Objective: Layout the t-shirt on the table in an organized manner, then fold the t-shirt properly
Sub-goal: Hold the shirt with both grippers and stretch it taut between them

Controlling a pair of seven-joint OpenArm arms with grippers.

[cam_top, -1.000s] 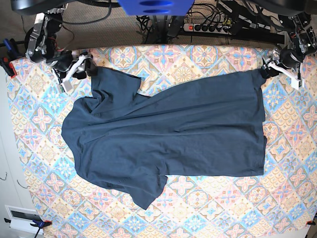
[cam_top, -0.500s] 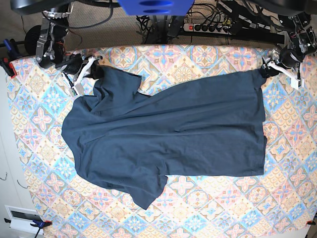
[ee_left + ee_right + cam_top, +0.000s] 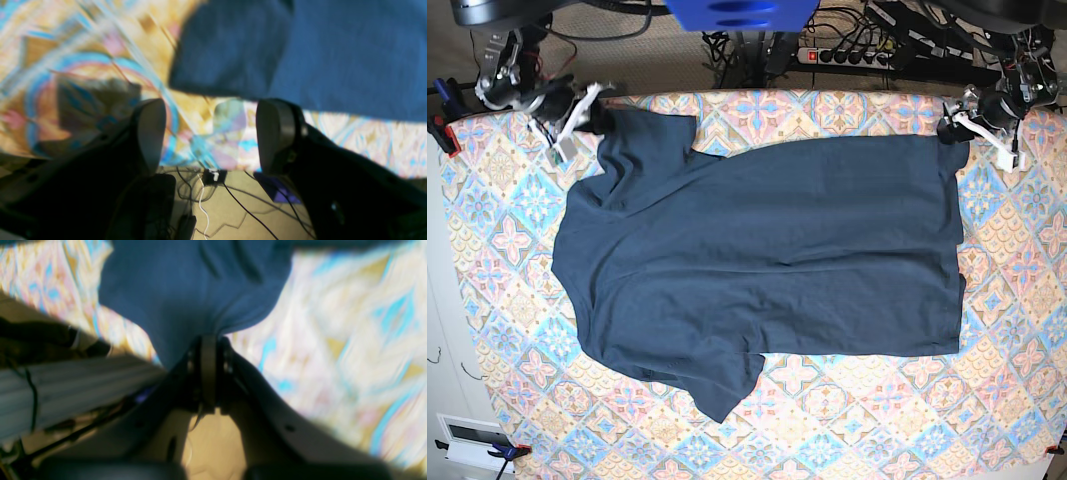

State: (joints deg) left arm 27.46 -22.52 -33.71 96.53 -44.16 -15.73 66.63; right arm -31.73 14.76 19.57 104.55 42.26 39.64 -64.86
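Note:
The dark navy t-shirt (image 3: 767, 250) lies spread on the table (image 3: 877, 430), neck end toward the left and hem toward the right. At the far left my right gripper (image 3: 592, 108) is shut on the upper sleeve. The right wrist view shows its jaws pressed together on a bunched fold of the t-shirt (image 3: 200, 296), right gripper (image 3: 208, 343). At the far right my left gripper (image 3: 952, 130) hovers by the upper hem corner. In the left wrist view the left gripper (image 3: 210, 133) is open, and the t-shirt (image 3: 317, 56) lies beyond its fingertips with nothing between them.
A power strip (image 3: 847, 55) and tangled cables lie on the floor behind the table's far edge. A blue part (image 3: 737, 12) overhangs the top middle. A clamp (image 3: 445, 135) grips the left edge, and a white box (image 3: 467, 435) sits at the bottom left.
My right gripper shut on the upper sleeve and drew it up toward the far left corner, straightening the shirt's far edge. The left gripper shifted slightly left and stayed open.

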